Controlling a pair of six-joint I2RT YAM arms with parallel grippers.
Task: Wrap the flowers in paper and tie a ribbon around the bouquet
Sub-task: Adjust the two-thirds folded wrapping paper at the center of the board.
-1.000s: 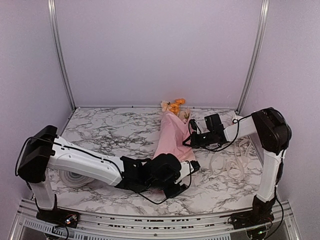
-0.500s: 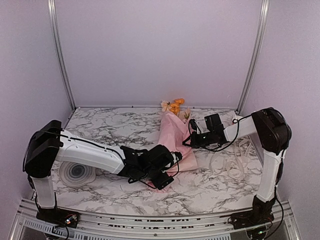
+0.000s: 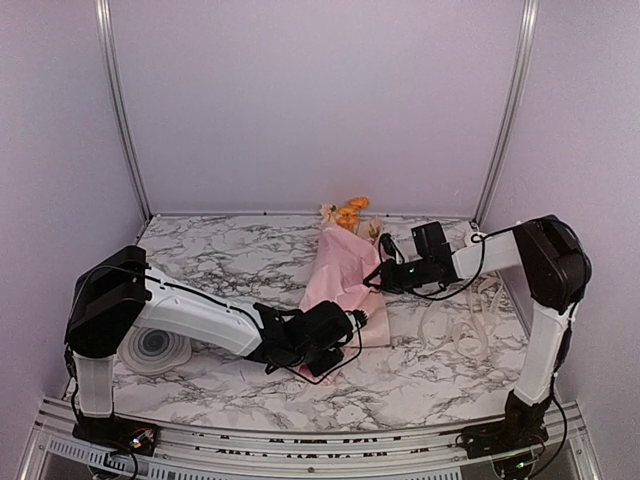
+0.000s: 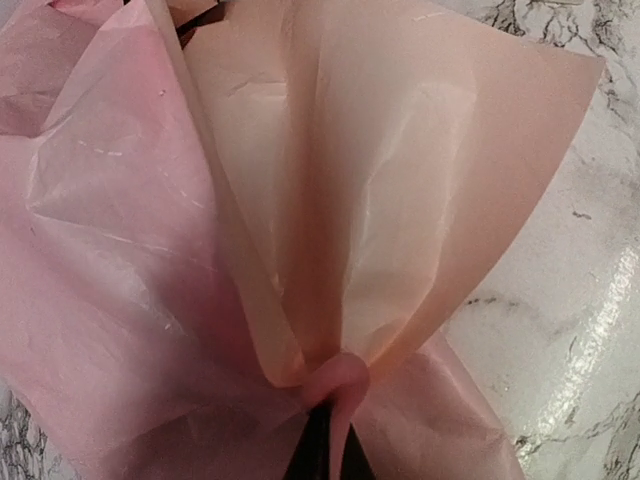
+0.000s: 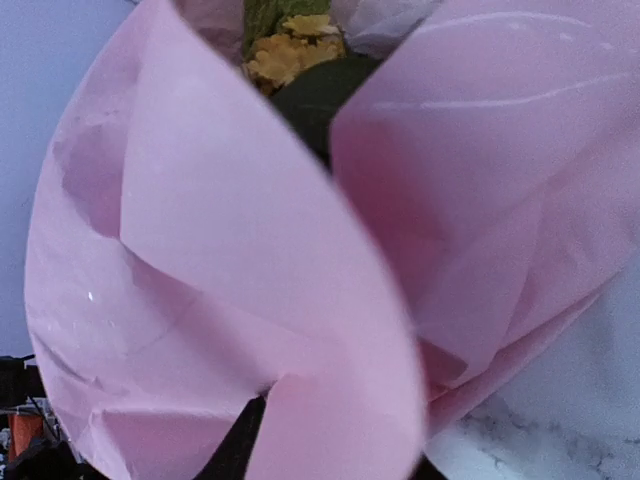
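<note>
The bouquet (image 3: 342,272) lies on the marble table (image 3: 220,262): pink paper (image 4: 400,200) round the stems, orange and yellow flowers (image 3: 348,212) at its far end. My left gripper (image 3: 350,322) is at the bouquet's near end. In the left wrist view that gripper (image 4: 330,445) is shut on a pinched fold of the paper. My right gripper (image 3: 380,276) is against the bouquet's right side. In the right wrist view the paper (image 5: 230,250) drapes over this gripper (image 5: 328,462); its dark fingers stand apart. Yellow flowers (image 5: 290,45) peek out above. The ribbon (image 3: 465,322) lies loose to the right.
A round grey ringed disc (image 3: 155,347) sits at the near left, beside the left arm's base. The pale lilac back wall and two metal uprights (image 3: 120,110) close off the table's far side.
My left gripper came down, drew back to the left along the bouquet's near end and closed on the paper. The right gripper's jaws have parted. The paper's lower end has spread.
</note>
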